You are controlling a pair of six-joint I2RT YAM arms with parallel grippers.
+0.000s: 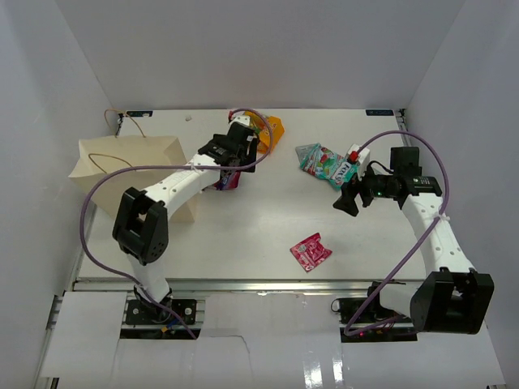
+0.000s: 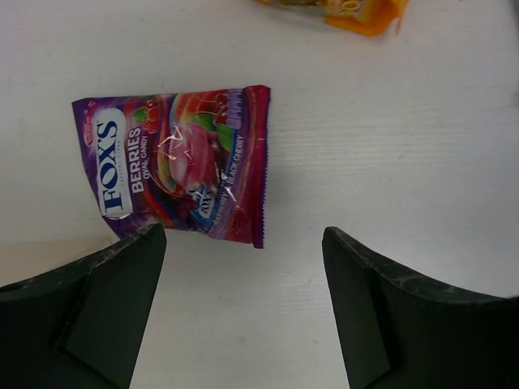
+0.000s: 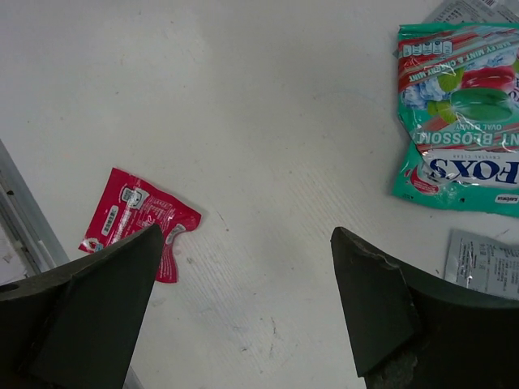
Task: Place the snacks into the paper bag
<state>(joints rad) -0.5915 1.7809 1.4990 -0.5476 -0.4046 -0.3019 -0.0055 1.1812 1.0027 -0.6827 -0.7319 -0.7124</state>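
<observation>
The tan paper bag lies at the far left. My left gripper is open and empty, hovering just short of a purple candy packet beside the bag. The orange-yellow packet lies beyond it. My right gripper is open and empty over bare table. The teal-green packet lies to its far side, with a silver-grey packet beside it and another behind it. The red-pink packet lies near the front.
White walls close in the table on the left, back and right. A metal rail runs along the table's front edge. A small red and white part sits on my right gripper. Purple cables loop over both arms.
</observation>
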